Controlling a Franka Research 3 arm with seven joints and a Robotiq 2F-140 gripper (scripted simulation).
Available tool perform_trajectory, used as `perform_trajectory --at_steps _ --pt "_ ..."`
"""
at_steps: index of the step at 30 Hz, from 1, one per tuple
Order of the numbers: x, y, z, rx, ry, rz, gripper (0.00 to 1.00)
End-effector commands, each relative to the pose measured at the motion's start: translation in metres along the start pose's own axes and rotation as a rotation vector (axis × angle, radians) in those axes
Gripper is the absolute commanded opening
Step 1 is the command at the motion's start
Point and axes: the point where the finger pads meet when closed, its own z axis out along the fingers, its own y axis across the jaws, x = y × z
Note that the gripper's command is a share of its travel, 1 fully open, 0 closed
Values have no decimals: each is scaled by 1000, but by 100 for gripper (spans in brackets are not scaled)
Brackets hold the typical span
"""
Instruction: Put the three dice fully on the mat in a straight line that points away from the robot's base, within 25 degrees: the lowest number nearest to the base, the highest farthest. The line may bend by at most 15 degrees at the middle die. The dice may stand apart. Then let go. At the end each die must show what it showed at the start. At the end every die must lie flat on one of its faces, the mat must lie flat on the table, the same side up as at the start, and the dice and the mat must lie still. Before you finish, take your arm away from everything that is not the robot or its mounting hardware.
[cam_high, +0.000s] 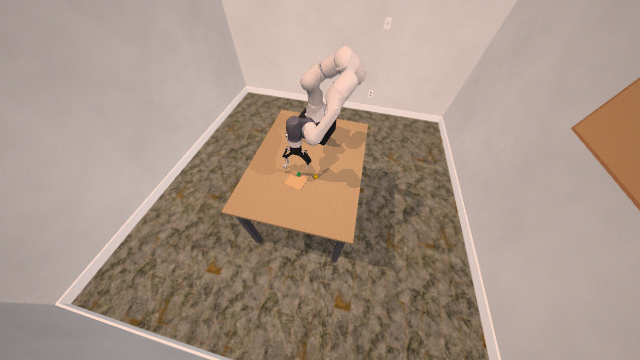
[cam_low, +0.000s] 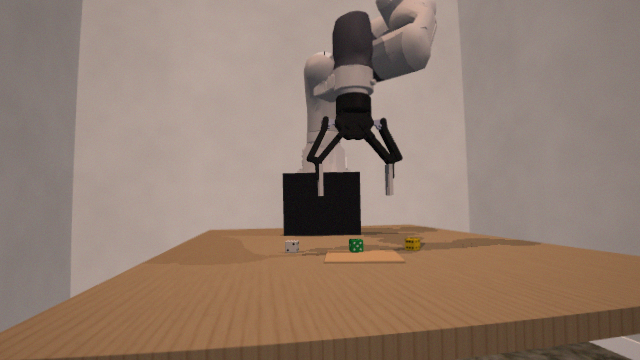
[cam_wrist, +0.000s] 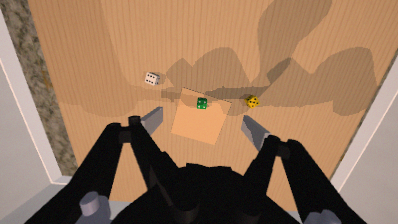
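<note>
The mat (cam_high: 296, 183) (cam_low: 365, 258) (cam_wrist: 195, 129) lies flat on the table. The green die (cam_high: 299, 174) (cam_low: 356, 245) (cam_wrist: 202, 103) lies on it near the edge toward the robot's base; its upper face seems to show four. The white die (cam_low: 292, 246) (cam_wrist: 152, 78) lies off the mat on the left in the wrist view, six up. The yellow die (cam_high: 316, 176) (cam_low: 412, 243) (cam_wrist: 252, 102) lies off the mat on the right; its upper face is hard to read, perhaps five. My gripper (cam_high: 297, 167) (cam_low: 355, 194) (cam_wrist: 202, 118) is wide open and empty, above the green die.
The wooden table (cam_high: 290, 217) (cam_low: 320, 300) (cam_wrist: 80, 60) carries the mat and dice. The robot's black base block (cam_low: 321, 205) stands at its far end in the exterior view. Arm shadows fall across the dice area.
</note>
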Motion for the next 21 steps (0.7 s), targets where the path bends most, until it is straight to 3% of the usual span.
perform_trajectory --at_steps 1,4,8,21 --pt "2 0 0 0 4 4 100" --pt "2 2 0 0 4 19 100" --pt "3 29 3 1 5 196 100" --pt "5 50 5 1 5 341 100"
